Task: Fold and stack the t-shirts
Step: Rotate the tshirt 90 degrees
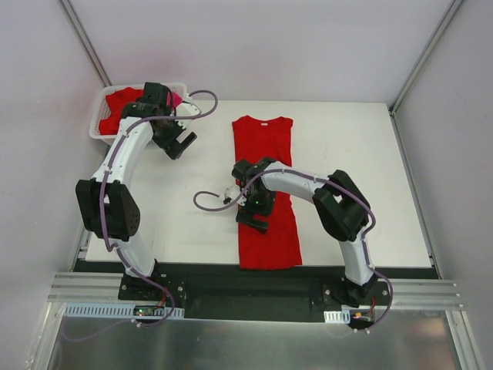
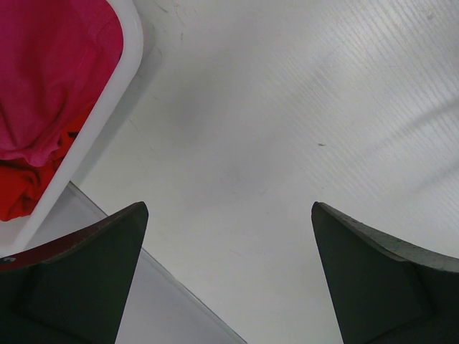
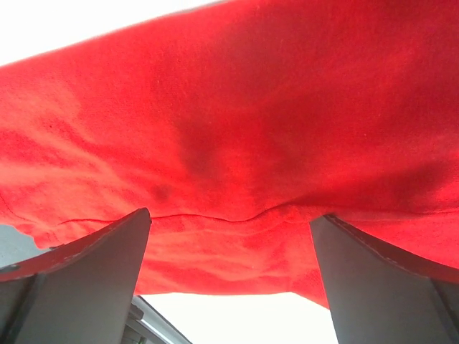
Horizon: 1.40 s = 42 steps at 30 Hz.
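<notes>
A bright red t-shirt (image 1: 266, 154) lies on the white table (image 1: 354, 169), folded lengthwise into a long strip with its collar at the far end. My right gripper (image 1: 253, 214) hovers open over the strip's left edge, below its middle. In the right wrist view the red cloth (image 3: 237, 122) fills the frame and a folded edge runs between the open gripper (image 3: 229, 216). My left gripper (image 1: 182, 145) stands open and holds nothing, just right of the basket. More t-shirts lie in the basket: a red one (image 1: 119, 104) and a hot pink one (image 1: 176, 99).
The white lattice basket (image 1: 95, 127) sits at the table's far left corner. In the left wrist view its rim (image 2: 107, 107) runs along the left, with pink cloth (image 2: 50, 72) and red cloth (image 2: 18, 190) inside. A light purple cable (image 1: 208, 204) loops left of the right gripper.
</notes>
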Tool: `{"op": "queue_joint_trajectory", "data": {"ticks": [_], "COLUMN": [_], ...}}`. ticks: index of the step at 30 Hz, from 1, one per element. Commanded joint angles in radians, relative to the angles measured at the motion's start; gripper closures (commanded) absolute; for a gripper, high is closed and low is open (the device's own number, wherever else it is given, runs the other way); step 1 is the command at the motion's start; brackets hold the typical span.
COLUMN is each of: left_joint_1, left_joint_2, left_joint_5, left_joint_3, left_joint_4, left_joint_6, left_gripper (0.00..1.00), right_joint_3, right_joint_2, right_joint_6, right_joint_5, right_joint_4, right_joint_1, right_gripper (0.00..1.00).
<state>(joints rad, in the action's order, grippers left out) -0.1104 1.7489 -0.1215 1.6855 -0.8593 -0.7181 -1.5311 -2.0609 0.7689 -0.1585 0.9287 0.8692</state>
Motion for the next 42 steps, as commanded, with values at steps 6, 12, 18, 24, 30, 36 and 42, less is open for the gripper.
{"op": "queue_joint_trajectory", "data": {"ticks": [6, 12, 18, 24, 30, 36, 42], "left_joint_1": [-0.002, -0.002, -0.002, -0.002, -0.002, -0.002, -0.002], "left_joint_2": [-0.078, -0.075, -0.063, -0.034, -0.029, -0.034, -0.026], "left_joint_5": [-0.023, -0.021, -0.024, -0.027, -0.040, -0.046, -0.053], "left_joint_3": [-0.030, -0.035, -0.035, -0.009, 0.005, -0.007, -0.026], "left_joint_4": [-0.020, -0.020, -0.018, -0.018, -0.021, -0.020, -0.018], "left_joint_6": [-0.004, -0.017, -0.026, -0.034, -0.027, -0.035, -0.035], "left_gripper": [0.01, 0.01, 0.01, 0.01, 0.01, 0.01, 0.01], "right_joint_3": [-0.024, -0.035, 0.041, 0.147, 0.123, 0.045, -0.001], "right_joint_2": [0.156, 0.176, 0.174, 0.144, 0.033, -0.067, -0.097], "right_joint_6": [-0.045, -0.033, -0.046, -0.056, -0.034, 0.035, 0.090], "right_joint_5": [0.011, -0.124, -0.251, -0.295, -0.335, -0.510, -0.559], "right_joint_4": [0.135, 0.222, 0.150, 0.046, 0.041, 0.134, 0.171], "right_joint_1": [0.017, 0.021, 0.040, 0.074, 0.085, 0.088, 0.103], "right_gripper": [0.04, 0.04, 0.04, 0.04, 0.04, 0.04, 0.04]}}
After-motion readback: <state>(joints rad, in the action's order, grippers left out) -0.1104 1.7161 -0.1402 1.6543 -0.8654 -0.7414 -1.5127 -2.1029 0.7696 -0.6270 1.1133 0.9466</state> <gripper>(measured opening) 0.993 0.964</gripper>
